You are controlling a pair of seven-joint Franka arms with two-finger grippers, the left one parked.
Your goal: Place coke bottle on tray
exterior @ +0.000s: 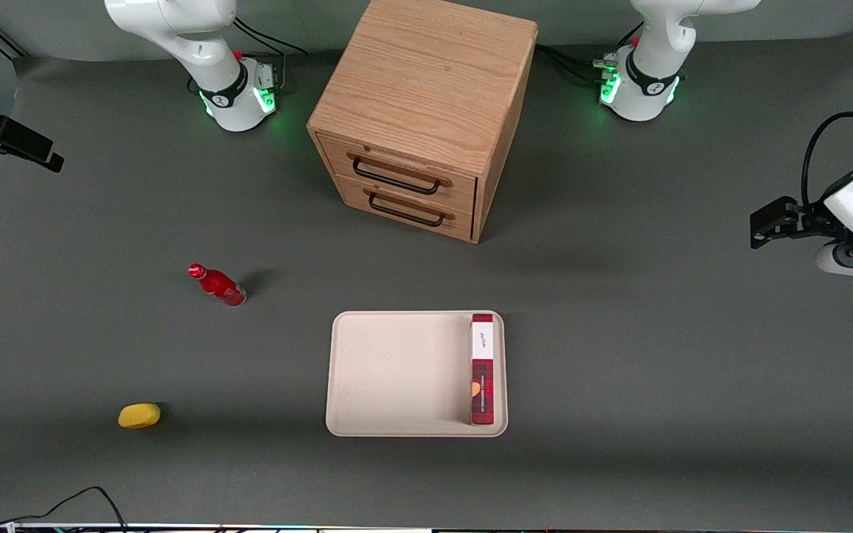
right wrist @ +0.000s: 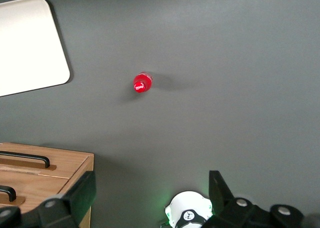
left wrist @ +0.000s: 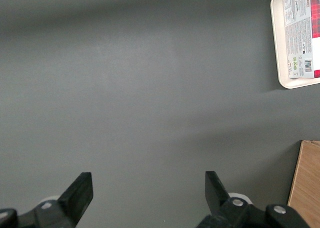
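Observation:
The coke bottle point(exterior: 217, 284) is small, glossy red with a red cap, and stands upright on the grey table, toward the working arm's end from the tray. In the right wrist view the coke bottle point(right wrist: 142, 82) is seen from above. The cream-beige tray point(exterior: 397, 370) lies nearer the front camera than the cabinet, and two corners of it point(right wrist: 30, 42) show in the right wrist view. My right gripper point(right wrist: 150, 190) is open and empty, high above the table near its own arm base, well apart from the bottle. It is at the left edge of the front view.
A long red plaid box point(exterior: 483, 369) lies in the tray along the rim toward the parked arm's end. A wooden two-drawer cabinet point(exterior: 426, 111) stands at the back middle. A small yellow oval object point(exterior: 138, 415) lies nearer the front camera than the bottle.

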